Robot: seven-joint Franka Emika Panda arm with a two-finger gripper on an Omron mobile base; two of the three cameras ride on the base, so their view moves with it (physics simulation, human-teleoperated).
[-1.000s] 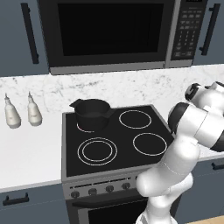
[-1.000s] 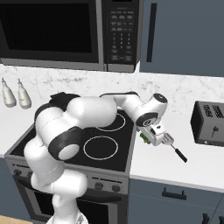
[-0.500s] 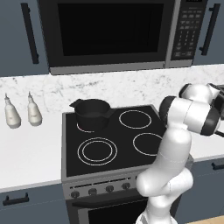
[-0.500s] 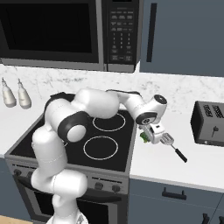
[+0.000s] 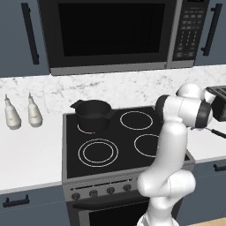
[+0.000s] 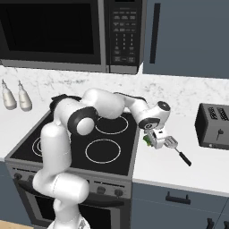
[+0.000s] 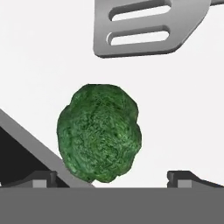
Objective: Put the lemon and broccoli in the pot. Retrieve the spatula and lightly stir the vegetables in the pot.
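White counter (image 6: 197,167), stove-side edge: broccoli (image 7: 99,132) is centred just below the spread gripper (image 7: 111,179). Spatula (image 7: 151,26) is placed just beyond, head nearest the broccoli.

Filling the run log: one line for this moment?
phase: reaching for broccoli | gripper: open, straddling it | spatula: on counter beside | pot: on stove

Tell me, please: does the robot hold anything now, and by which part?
Nothing is held. The gripper has its jaws open above the broccoli, which lies on the counter between them, not clamped.
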